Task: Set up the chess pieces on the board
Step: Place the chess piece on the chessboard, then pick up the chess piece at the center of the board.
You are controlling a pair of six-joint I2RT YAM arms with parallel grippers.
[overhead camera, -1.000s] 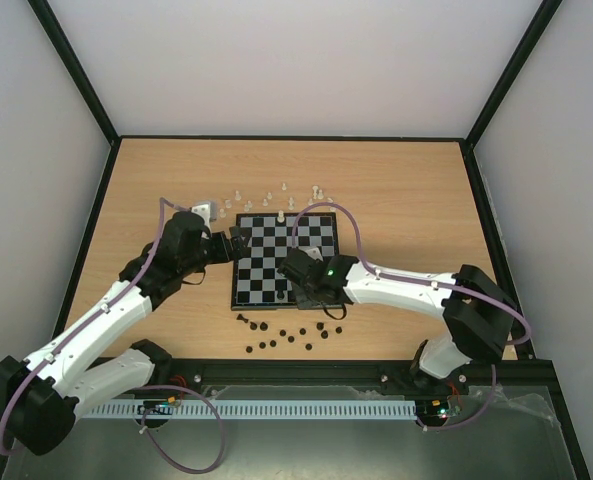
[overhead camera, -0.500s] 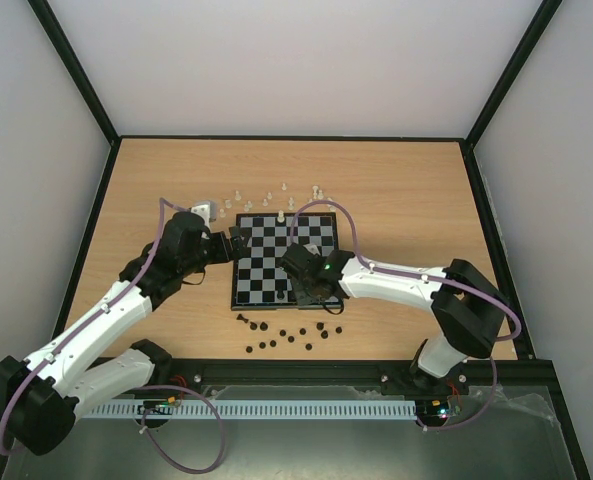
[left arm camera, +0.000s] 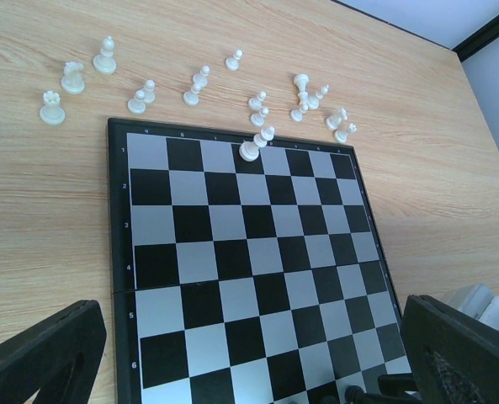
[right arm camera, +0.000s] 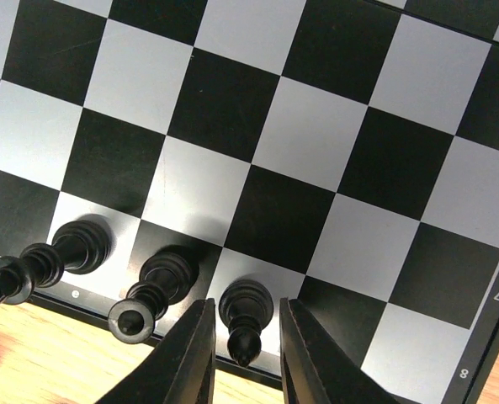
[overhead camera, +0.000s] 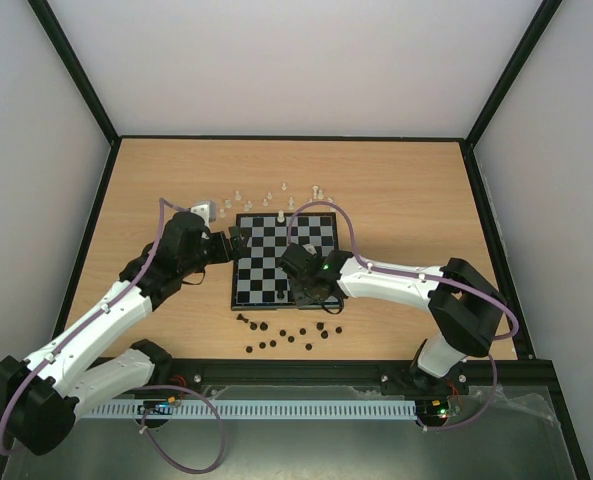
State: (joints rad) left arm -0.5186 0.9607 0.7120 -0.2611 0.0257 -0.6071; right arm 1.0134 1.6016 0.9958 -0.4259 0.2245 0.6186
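The board [overhead camera: 266, 255] lies mid-table. In the right wrist view, three black pieces stand in the board's near row [right arm camera: 308, 135]: a tall piece [right arm camera: 72, 248], another [right arm camera: 156, 282] and a bishop [right arm camera: 247, 316]. My right gripper [right arm camera: 245, 349] is open, with its fingers on either side of the bishop and a thin gap on each side. My left gripper [left arm camera: 249, 370] is wide open and empty over the board's left part [left arm camera: 232, 252]. A white piece [left arm camera: 249, 150] stands in the far row. Several white pieces [left arm camera: 199, 84] stand on the table beyond the board.
Several loose black pieces [overhead camera: 286, 335] lie on the wood between the board's near edge and the arm bases. Both arms reach over the board from the left [overhead camera: 238, 243] and from the right [overhead camera: 306, 285]. A small white block [overhead camera: 204, 210] sits by the left wrist.
The right arm has shifted slightly left along the board's near edge. The left arm has not moved.
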